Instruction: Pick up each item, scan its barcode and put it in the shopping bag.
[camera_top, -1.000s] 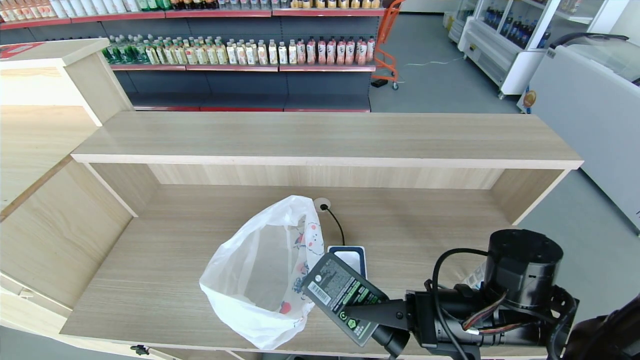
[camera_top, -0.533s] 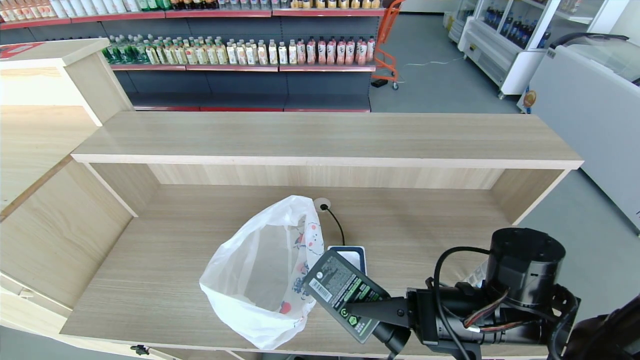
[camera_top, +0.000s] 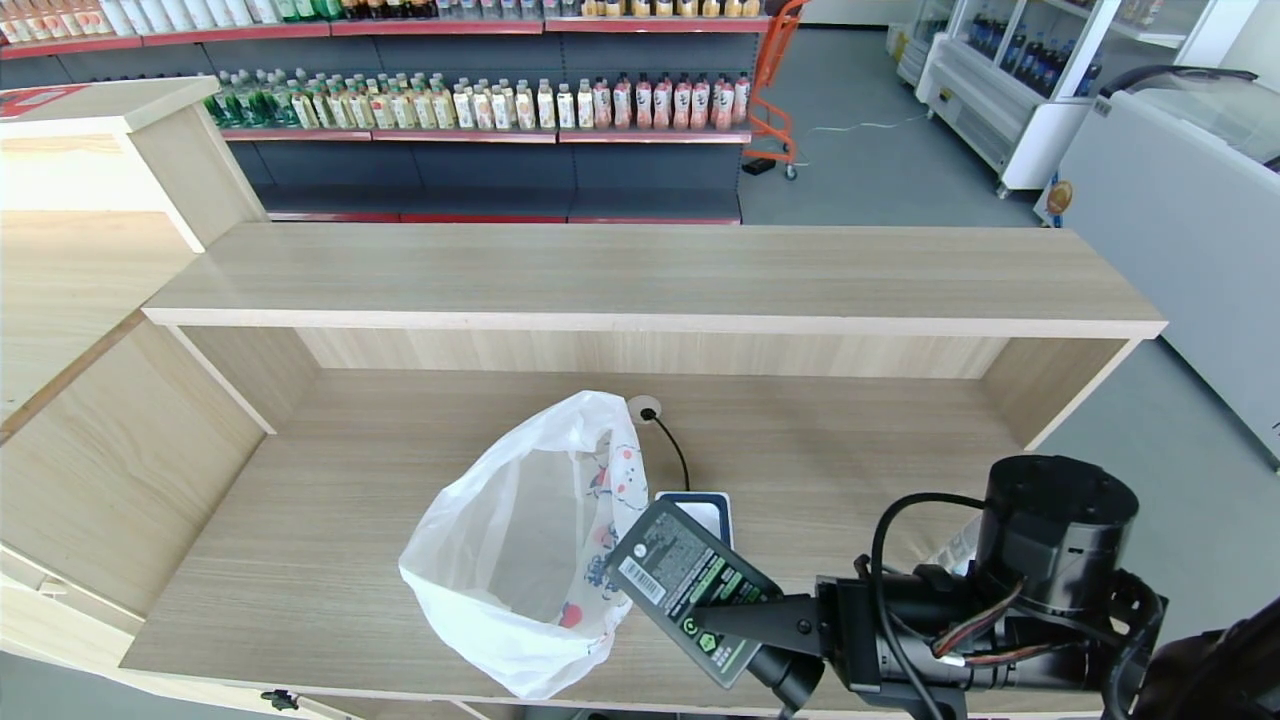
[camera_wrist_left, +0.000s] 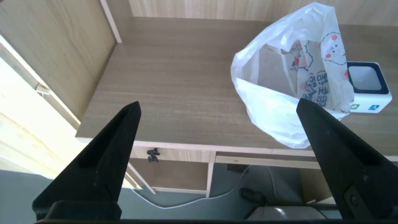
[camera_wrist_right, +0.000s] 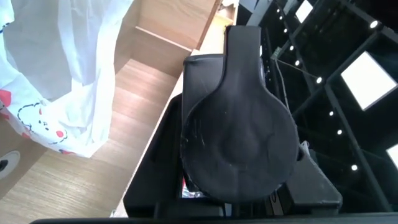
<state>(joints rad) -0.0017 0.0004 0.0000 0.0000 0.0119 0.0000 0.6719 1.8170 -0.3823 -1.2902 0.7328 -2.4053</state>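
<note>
Black plastic with a green label, the packet (camera_top: 690, 585) hangs pinched in the right jaws at the near right of the worktop (camera_top: 330, 520); it is tilted, above the scanner (camera_top: 704, 510) and just beside the open mouth of the shopping bag (camera_top: 510, 560); over the last second it has only crept a touch right and up, the arm with it, so I judge this a dwell for the scan, not yet a move to the bag; the barcode sits on the face turned up, away from the scanner beneath, so a read looks doubtful without a turn of the wrist; the left jaws are spread wide with nothing between them, out in front of the near edge of the worktop.
</note>
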